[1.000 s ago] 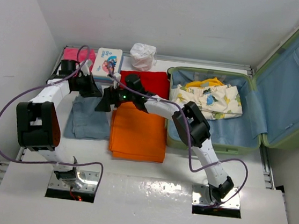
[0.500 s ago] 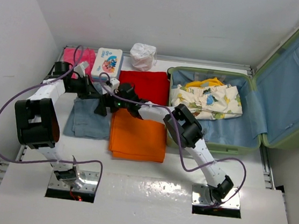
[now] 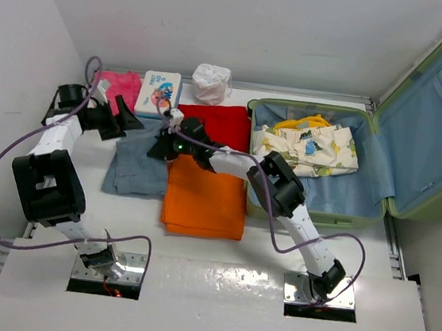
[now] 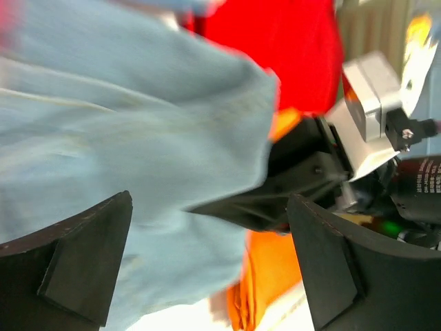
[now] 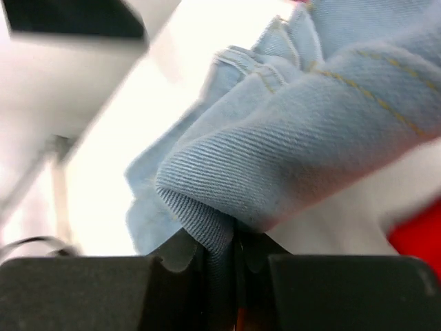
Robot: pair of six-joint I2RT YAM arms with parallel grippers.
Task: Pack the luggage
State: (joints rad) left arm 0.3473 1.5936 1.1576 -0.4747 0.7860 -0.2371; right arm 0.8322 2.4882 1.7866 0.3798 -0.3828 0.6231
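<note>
The luggage (image 3: 345,197) lay open at the right of the overhead frame, its tub along the table's right side and its lid thrown back toward the upper right corner. A printed garment (image 3: 311,148) filled the upper half of the tub, while the lower strip of blue lining was bare.

The right gripper (image 3: 162,144) was at centre-left of the frame, its arm stretched far to the left over the orange cloth (image 3: 205,200). Its jaws were pressed together on a fold of the denim garment (image 5: 331,103) — the wrist view showed the fabric pinched between them. The left gripper (image 3: 122,121) hovered just beside the denim's upper left edge with its jaws spread and nothing between them.

The coming move likely turned on one relation: the tub lay to the right of the pinched denim, beyond the orange cloth and the red cloth (image 3: 218,121). The denim's long axis ran top to bottom in the frame, while the bare strip ran left to right. The right arm was the nearer one — its base stood just below the tub — so it would probably make the carry.
</note>
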